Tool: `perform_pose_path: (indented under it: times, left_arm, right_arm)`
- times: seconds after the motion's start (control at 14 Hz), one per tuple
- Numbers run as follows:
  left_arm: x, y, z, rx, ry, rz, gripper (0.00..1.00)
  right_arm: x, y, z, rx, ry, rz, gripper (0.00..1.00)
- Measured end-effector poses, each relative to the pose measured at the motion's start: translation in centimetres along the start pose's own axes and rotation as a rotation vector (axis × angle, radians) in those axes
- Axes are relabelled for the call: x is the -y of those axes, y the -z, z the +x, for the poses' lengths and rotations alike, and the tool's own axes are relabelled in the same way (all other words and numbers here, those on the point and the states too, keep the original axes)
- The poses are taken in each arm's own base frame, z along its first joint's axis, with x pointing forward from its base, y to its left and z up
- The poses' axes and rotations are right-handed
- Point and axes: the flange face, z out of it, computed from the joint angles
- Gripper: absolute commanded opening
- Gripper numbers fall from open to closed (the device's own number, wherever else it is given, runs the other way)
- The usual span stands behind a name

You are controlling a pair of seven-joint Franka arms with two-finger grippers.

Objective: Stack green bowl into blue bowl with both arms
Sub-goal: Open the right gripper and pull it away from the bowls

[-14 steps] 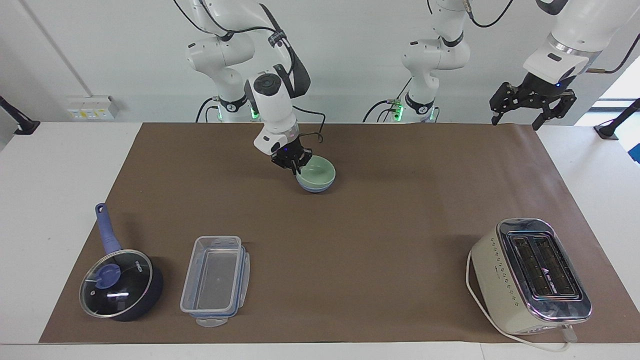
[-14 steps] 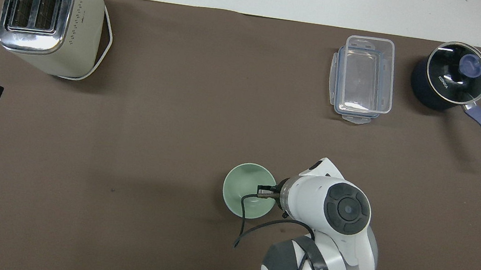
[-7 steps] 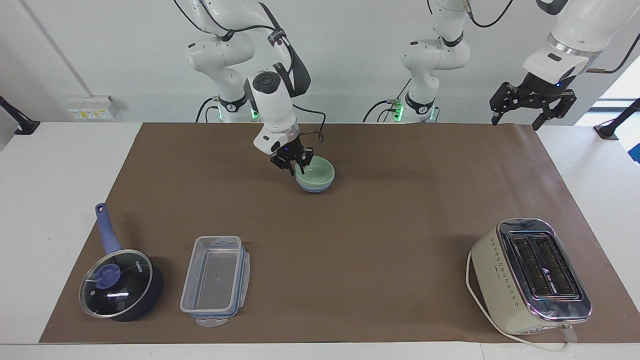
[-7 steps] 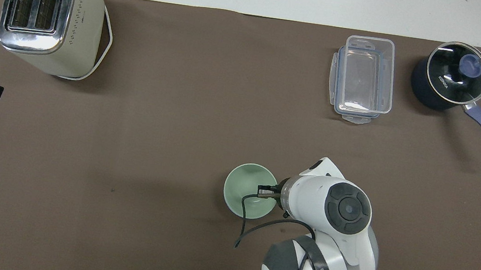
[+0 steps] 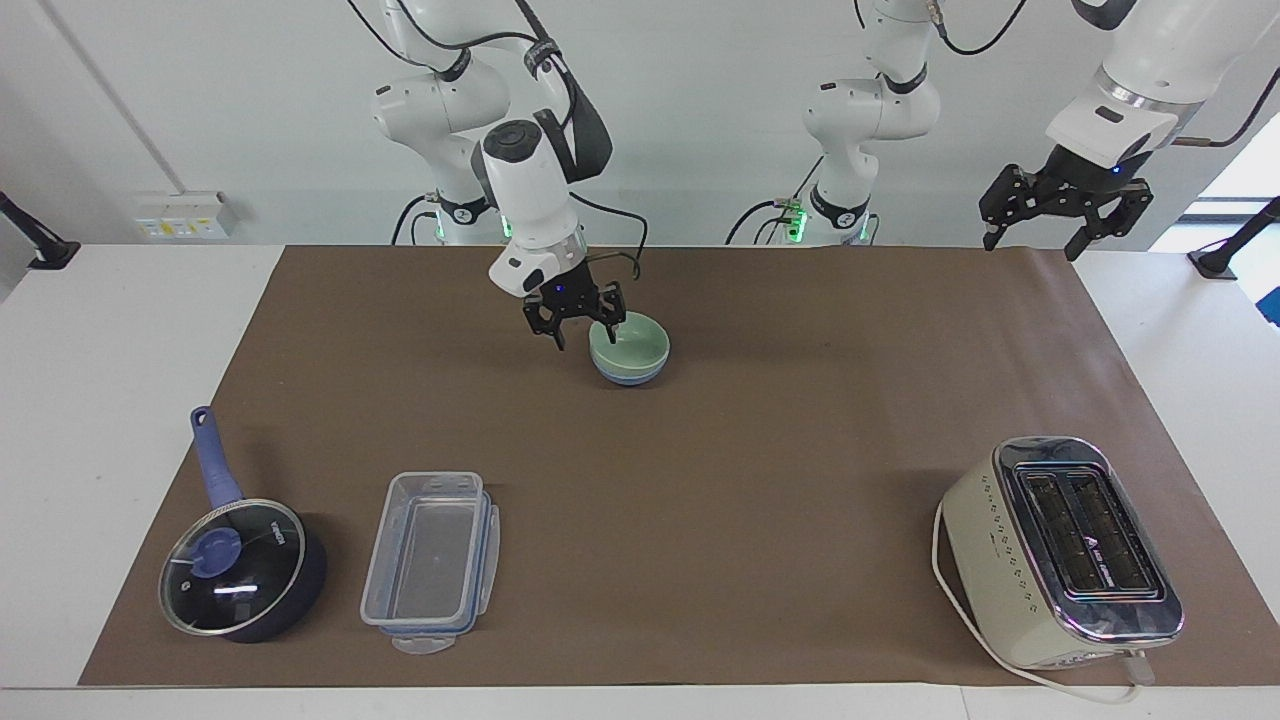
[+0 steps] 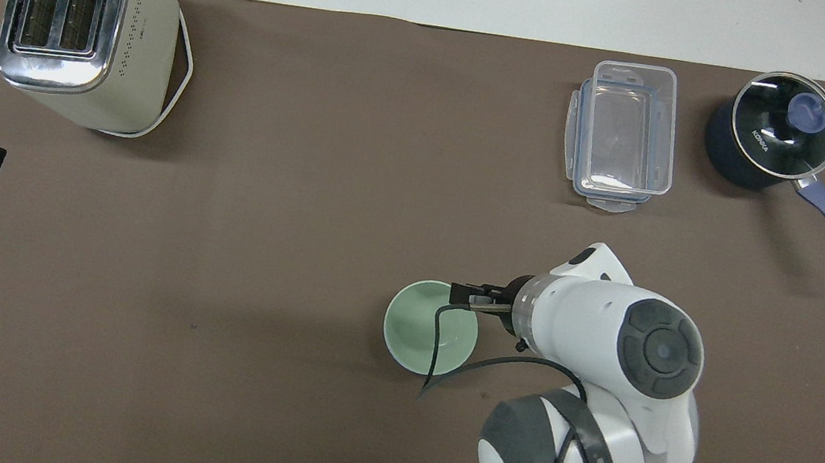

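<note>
Nearby, toaster (image 5: 1062,551), clear container (image 5: 432,561), lidded saucepan (image 5: 243,568)

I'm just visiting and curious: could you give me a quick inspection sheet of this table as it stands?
Surface: brown mat on a white table.
Job's things: green bowl nested in blue bowl.
Clutter: toaster, clear container, lidded saucepan.
Grippers: right pincer open at the green bowl's rim, not gripping; left pincer open, waiting raised over the mat's edge.
Cables: toaster cord; black cable on the right arm.
Surroundings: wall sockets.
</note>
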Motion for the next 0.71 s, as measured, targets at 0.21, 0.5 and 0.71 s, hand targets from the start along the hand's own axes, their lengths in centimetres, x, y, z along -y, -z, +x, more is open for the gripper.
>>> perform_pose_path:
  times: [0.21,0.5,0.71]
  left_arm:
    - [0.0,0.0,0.0,0.000,0.000,0.000,1.00]
    - [0.0,0.0,0.0,0.000,0.000,0.000,1.00]
    - [0.0,0.0,0.0,0.000,0.000,0.000,1.00]
  right_arm:
    - [-2.9,4.5,3.0,-0.018,-0.020,-0.056,1.00]
    - [-5.6,11.1,6.6,-0.054,-0.065,-0.095,1.00]
    - [-6.3,14.9,7.8,-0.063,-0.078,-0.115,1.00]
